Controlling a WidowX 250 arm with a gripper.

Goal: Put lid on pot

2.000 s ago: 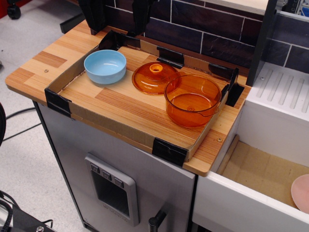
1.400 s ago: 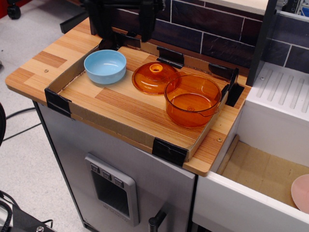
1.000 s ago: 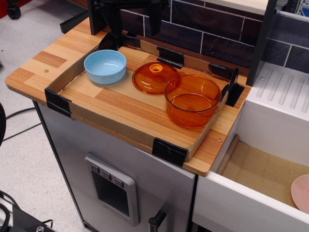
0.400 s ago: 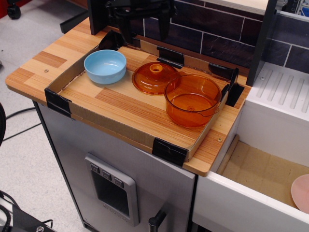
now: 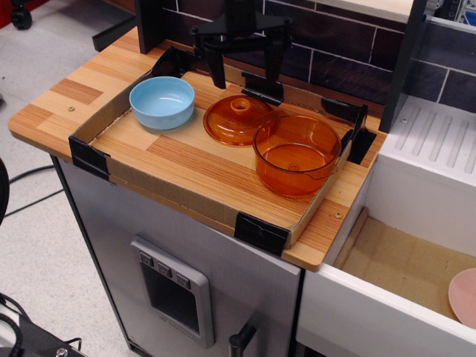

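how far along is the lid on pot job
Nothing is done yet: the lid lies knob-up on the wooden tray, beside the open pot. In hand: the gripper hangs open and empty above the far edge of the lid, touching nothing. Left: go down, grip the lid, lift it, and set it on the pot.

Arm's coming in from the top of the shot, mostly cut off by the edge. The black claw (image 5: 244,74) points straight down with both fingers spread wide apart, nothing held between them, hanging in the air.
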